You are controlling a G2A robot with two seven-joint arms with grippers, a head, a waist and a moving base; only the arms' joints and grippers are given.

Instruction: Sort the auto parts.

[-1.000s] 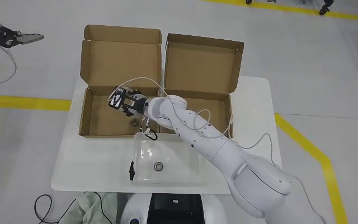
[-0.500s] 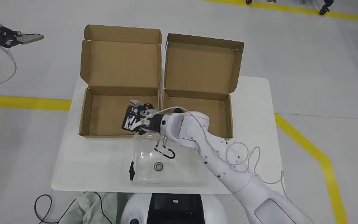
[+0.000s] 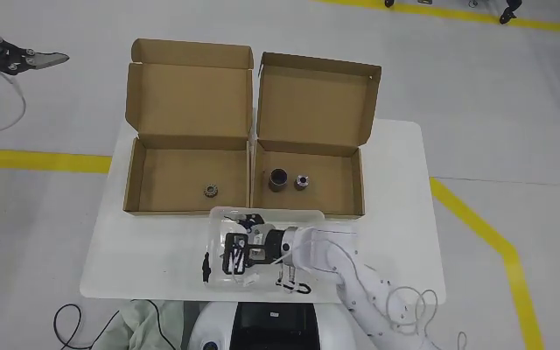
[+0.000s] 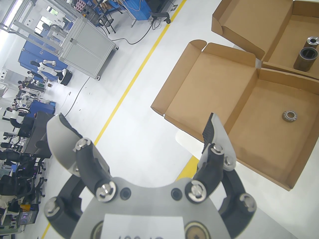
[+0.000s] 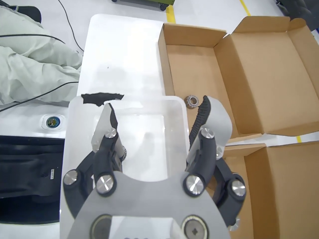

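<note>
My right gripper [image 3: 238, 251] [image 5: 158, 105] hangs open over the clear plastic tray [image 3: 311, 219] [image 5: 154, 135] at the table's near edge. A small metal part [image 5: 123, 153] lies in the tray, half hidden behind one finger. In the left cardboard box [image 3: 153, 175] [image 5: 199, 75] lies a bearing [image 3: 210, 188] [image 5: 191, 101] [image 4: 289, 116]. The right box [image 3: 341, 184] holds a dark cylinder [image 3: 278, 178] [image 4: 306, 59] and a small metal bushing [image 3: 302, 181] [image 4: 312, 41]. My left gripper [image 3: 48, 59] [image 4: 136, 120] is open and empty, off the table's left side above the floor.
Both boxes' lids [image 3: 188, 87] stand open toward the back of the white table [image 3: 394, 175]. A grey-green cloth [image 3: 140, 319] [image 5: 30, 58] with a black cable lies off the near left corner. A black patch [image 5: 102, 98] marks the tray's rim.
My right gripper has drawn back from over the left box to above the clear tray. The bearing stays in the left box. The left gripper has not moved.
</note>
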